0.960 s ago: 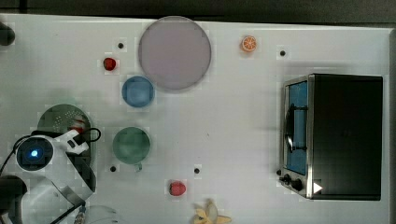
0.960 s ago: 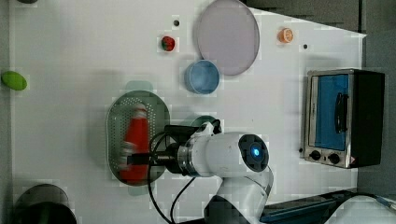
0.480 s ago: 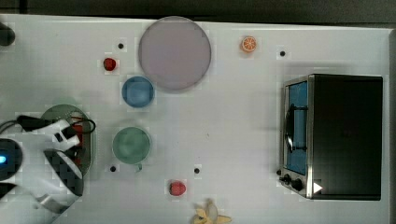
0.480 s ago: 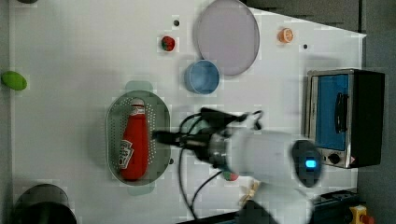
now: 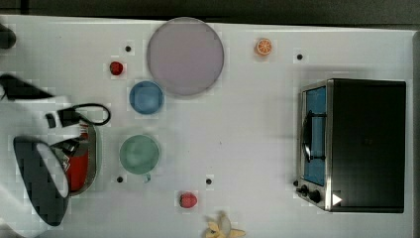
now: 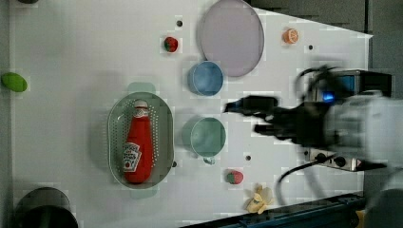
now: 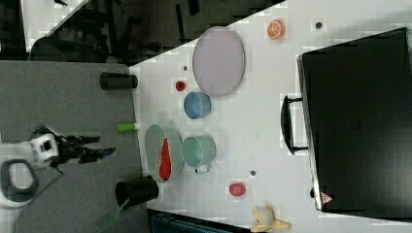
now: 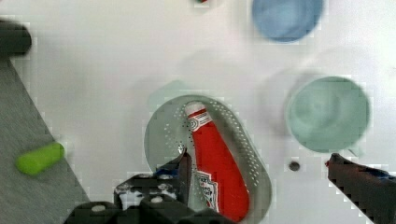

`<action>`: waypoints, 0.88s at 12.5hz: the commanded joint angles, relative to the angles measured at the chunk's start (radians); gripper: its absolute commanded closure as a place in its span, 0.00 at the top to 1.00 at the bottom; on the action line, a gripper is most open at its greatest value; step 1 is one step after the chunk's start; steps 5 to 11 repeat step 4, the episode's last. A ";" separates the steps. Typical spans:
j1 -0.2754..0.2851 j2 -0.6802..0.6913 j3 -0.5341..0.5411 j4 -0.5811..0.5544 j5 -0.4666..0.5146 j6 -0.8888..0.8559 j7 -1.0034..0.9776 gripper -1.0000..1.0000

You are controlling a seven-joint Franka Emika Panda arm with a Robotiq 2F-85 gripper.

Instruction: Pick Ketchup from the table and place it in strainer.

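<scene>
A red ketchup [image 6: 138,145] bottle lies on its side in the pale green strainer [image 6: 115,123], white cap toward the left view's top and label face up, its length running along the basket's long axis. The gripper [image 6: 248,116] hangs over the white table [image 6: 85,61] with its two fingers spread wide and nothing between them, high above the basket and pointing down toward it. In the wrist view the dark fingertips [image 8: 183,165] frame the bottle from above without touching it. Just beside the strainer stands a round green cup [image 6: 207,137] (its small handle turned toward the left view's bottom), and past that a blue cup [image 6: 205,78] touching the edge of a large grey plate [image 6: 231,36]. A toaster oven [image 5: 354,144] occupies the top view's right, with small red fruits [image 5: 187,200], an orange slice [image 5: 263,47] and a banana [image 5: 221,229] scattered about the tabletop.
</scene>
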 commanded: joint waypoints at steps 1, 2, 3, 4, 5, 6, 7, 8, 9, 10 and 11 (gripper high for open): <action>-0.109 -0.008 -0.124 0.095 0.013 -0.162 0.031 1.00; -0.120 -0.015 -0.174 0.138 0.013 -0.228 0.024 1.00; -0.126 -0.023 -0.225 0.176 0.012 -0.283 0.008 1.00; -0.128 -0.031 -0.274 0.208 0.011 -0.320 -0.022 1.00; -0.128 -0.031 -0.274 0.208 0.011 -0.320 -0.022 1.00; -0.128 -0.031 -0.274 0.208 0.011 -0.320 -0.022 1.00; -0.128 -0.031 -0.274 0.208 0.011 -0.320 -0.022 1.00; -0.128 -0.031 -0.274 0.208 0.011 -0.320 -0.022 1.00; -0.128 -0.031 -0.274 0.208 0.011 -0.320 -0.022 1.00; -0.128 -0.031 -0.274 0.208 0.011 -0.320 -0.022 1.00; -0.128 -0.031 -0.274 0.208 0.011 -0.320 -0.022 1.00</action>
